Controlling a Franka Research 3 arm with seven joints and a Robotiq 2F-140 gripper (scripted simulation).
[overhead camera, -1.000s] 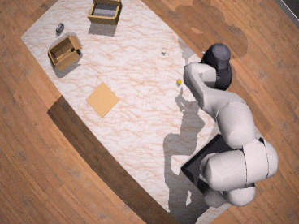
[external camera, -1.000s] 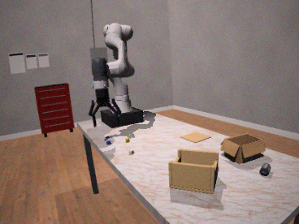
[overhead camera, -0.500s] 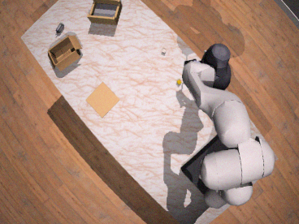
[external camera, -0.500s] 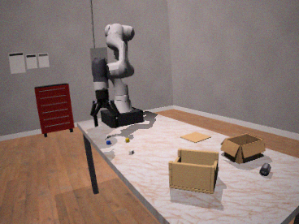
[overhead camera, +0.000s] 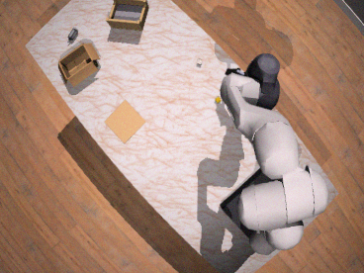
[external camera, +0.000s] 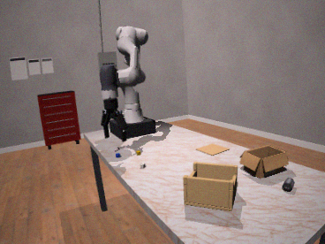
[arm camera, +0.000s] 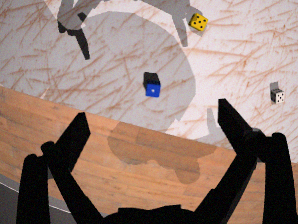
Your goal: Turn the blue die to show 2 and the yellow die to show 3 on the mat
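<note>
Plain grey walls (external camera: 238,57) are meeting at a corner behind the table (external camera: 168,194), three paper sheets (external camera: 18,69) are hanging at left above a red drawer cabinet (external camera: 59,118), and light is casting shadows across the wood-plank floor (overhead camera: 30,198) (external camera: 40,190) (arm camera: 150,175)

Blue die (external camera: 117,155) (arm camera: 153,90) 1, yellow (overhead camera: 218,100) (external camera: 139,152) (arm camera: 199,22) 5, white (overhead camera: 199,62) (external camera: 142,166) (arm camera: 278,96) perhaps 5.

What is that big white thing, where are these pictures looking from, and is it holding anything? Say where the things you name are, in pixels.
It's a robot arm (overhead camera: 276,148) (external camera: 129,55). One picture looks down from above, one looks from across the room, and one looks past its black gripper (external camera: 116,133) (arm camera: 152,109). The gripper is open and holds nothing. On the table are a blue die (external camera: 117,156) (arm camera: 153,90), a yellow die (overhead camera: 218,100) (external camera: 139,153) (arm camera: 199,22), a white die (overhead camera: 199,63) (external camera: 143,166) (arm camera: 278,96), a flat tan mat (overhead camera: 125,122) (external camera: 213,149), two boxes and a small dark object (overhead camera: 73,34) (external camera: 288,184).
</note>
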